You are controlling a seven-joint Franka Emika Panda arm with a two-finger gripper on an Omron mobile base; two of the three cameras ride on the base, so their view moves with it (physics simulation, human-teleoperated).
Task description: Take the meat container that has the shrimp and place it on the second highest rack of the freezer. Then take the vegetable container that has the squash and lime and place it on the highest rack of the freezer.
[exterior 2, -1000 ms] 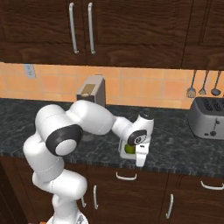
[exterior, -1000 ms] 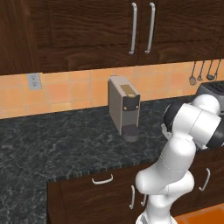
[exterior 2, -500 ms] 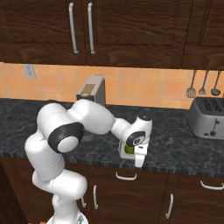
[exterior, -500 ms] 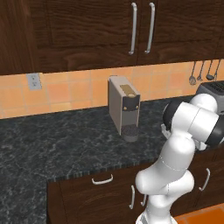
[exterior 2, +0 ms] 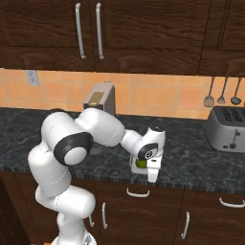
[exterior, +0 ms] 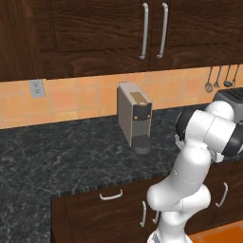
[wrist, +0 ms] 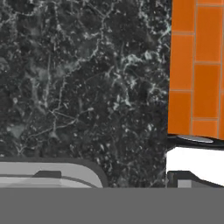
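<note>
Gripper (exterior 2: 149, 176) points down over counter (exterior 2: 191, 158) front edge, jaws wide; green lime (exterior 2: 141, 163) just beside.

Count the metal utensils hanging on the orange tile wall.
3. In the right base view they hang side by side above the silver toaster: a slotted one on the left, one in the middle and one on the right.
</note>
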